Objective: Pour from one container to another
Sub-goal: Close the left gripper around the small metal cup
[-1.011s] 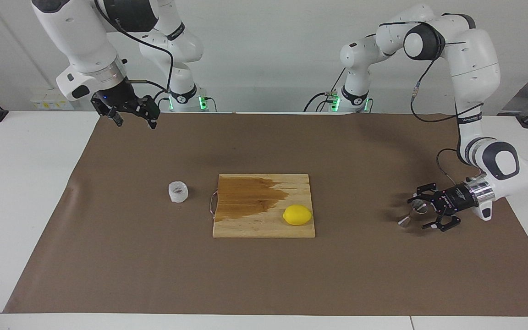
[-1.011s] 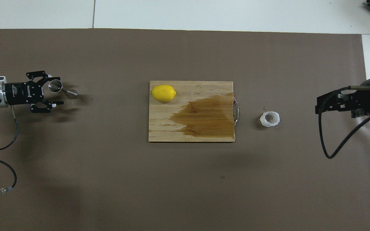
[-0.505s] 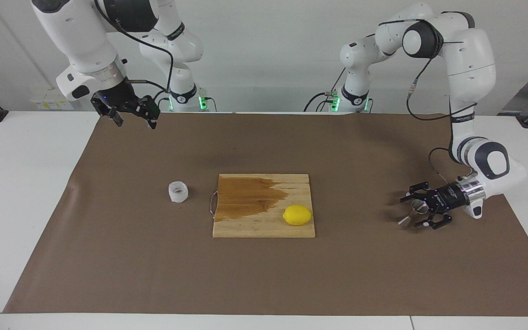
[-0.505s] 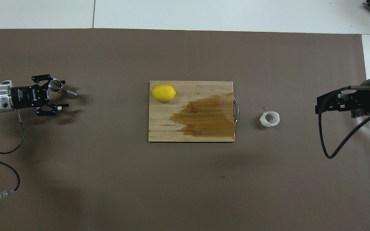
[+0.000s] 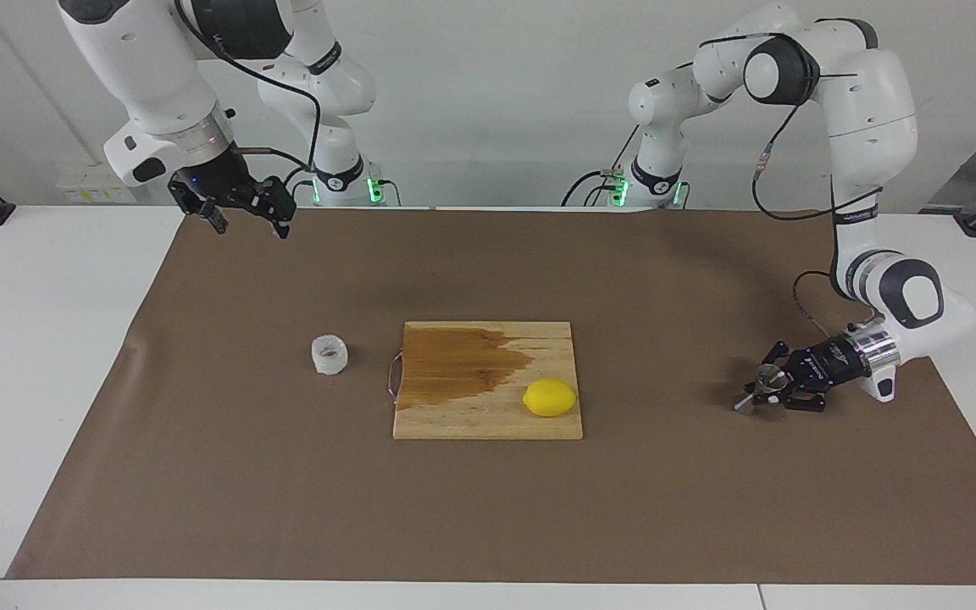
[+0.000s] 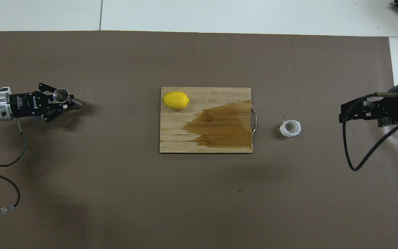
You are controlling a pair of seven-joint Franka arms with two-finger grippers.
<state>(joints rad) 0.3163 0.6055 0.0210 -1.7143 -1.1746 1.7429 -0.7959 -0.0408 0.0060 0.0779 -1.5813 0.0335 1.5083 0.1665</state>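
Note:
The steel hourglass jigger [image 5: 766,379] [image 6: 62,94] is low over the brown paper at the left arm's end of the table. My left gripper [image 5: 764,391] [image 6: 66,100] reaches in sideways and is shut on its narrow waist. The small ribbed translucent white cup [image 5: 329,354] [image 6: 290,128] stands on the paper beside the board's handle, toward the right arm's end. My right gripper [image 5: 246,222] [image 6: 342,116] hangs open high over the paper's edge near its own base, apart from the cup, and waits.
A wooden cutting board [image 5: 488,419] [image 6: 185,141] lies mid-table with a dark wet patch on the half toward the cup. A yellow lemon [image 5: 549,396] [image 6: 175,100] rests on the board's corner toward the left arm. Brown paper [image 5: 488,508] covers the table.
My left gripper slid a little toward the jigger and its fingers closed from wide open onto the jigger's waist. The right arm, cup and lemon have not moved.

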